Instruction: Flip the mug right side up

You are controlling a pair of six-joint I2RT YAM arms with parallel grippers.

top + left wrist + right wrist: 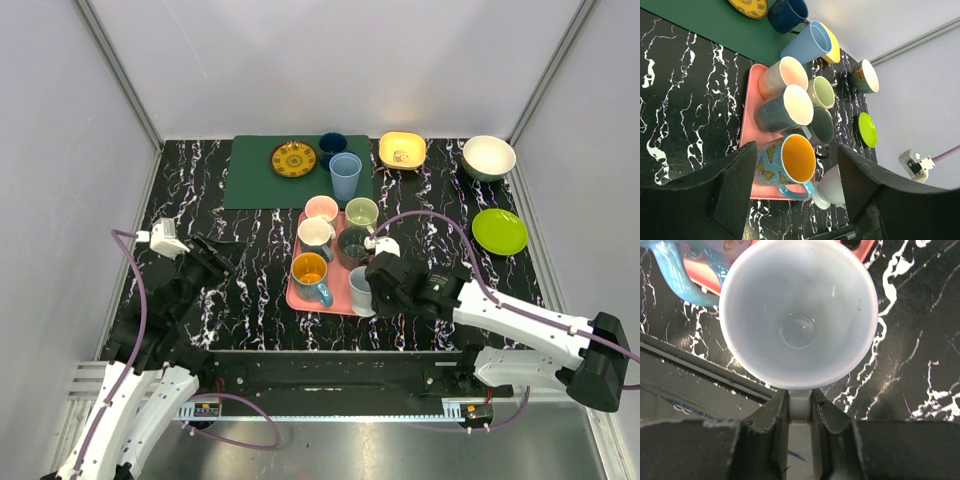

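The mug (360, 291) is plain white and sits at the front right corner of the pink tray (294, 296). My right gripper (380, 279) is shut on its handle. In the right wrist view the mug's open mouth (799, 315) faces the camera and the handle sits pinched between my right gripper's fingers (800, 407). In the left wrist view the mug (832, 189) lies tilted, its foot toward the lower left. My left gripper (215, 253) is open and empty over the table left of the tray, with its fingers (796, 155) spread wide.
The tray (752, 100) holds several upright mugs, including a blue butterfly mug (310, 271). A green mat (250, 185) at the back carries a yellow plate (293, 159) and a blue tumbler (345, 176). A yellow bowl (402, 150), a white bowl (489, 157) and a green plate (499, 231) stand to the right.
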